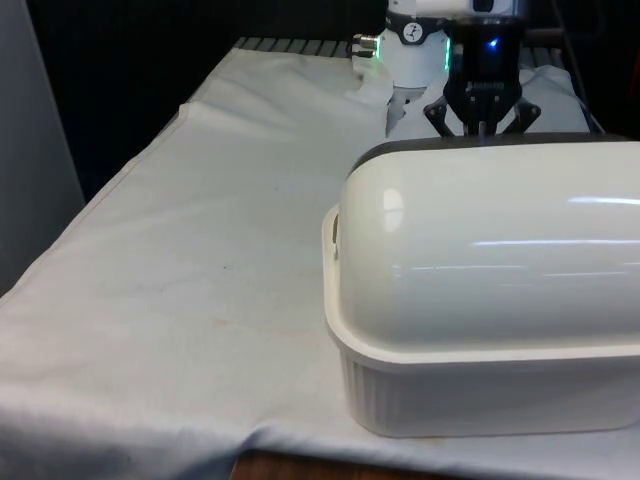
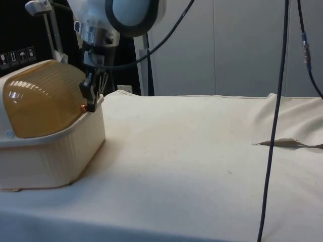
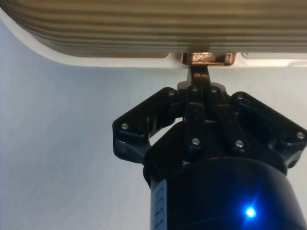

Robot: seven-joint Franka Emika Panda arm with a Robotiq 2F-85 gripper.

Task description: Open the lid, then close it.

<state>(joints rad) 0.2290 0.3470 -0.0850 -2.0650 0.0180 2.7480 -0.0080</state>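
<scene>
A cream bread box (image 1: 480, 395) stands at the front view's right with its rounded back towards that camera. From the side its roll-top lid (image 2: 43, 96) is ribbed and amber, and it reaches down to the base's rim (image 2: 75, 133). A copper handle (image 3: 208, 58) sits at the lid's lower edge (image 3: 153, 28). My gripper (image 3: 199, 72) is on the box's far side, its fingers pressed together and their tips touching that handle. The same gripper (image 2: 92, 101) hangs at the lid's front edge and rises behind the box's top (image 1: 483, 122).
White cloth (image 1: 200, 250) covers the table, with open room at the front view's left of the box. A black cable (image 2: 275, 126) hangs down across the side view. A fold in the cloth (image 2: 287, 143) lies beyond it.
</scene>
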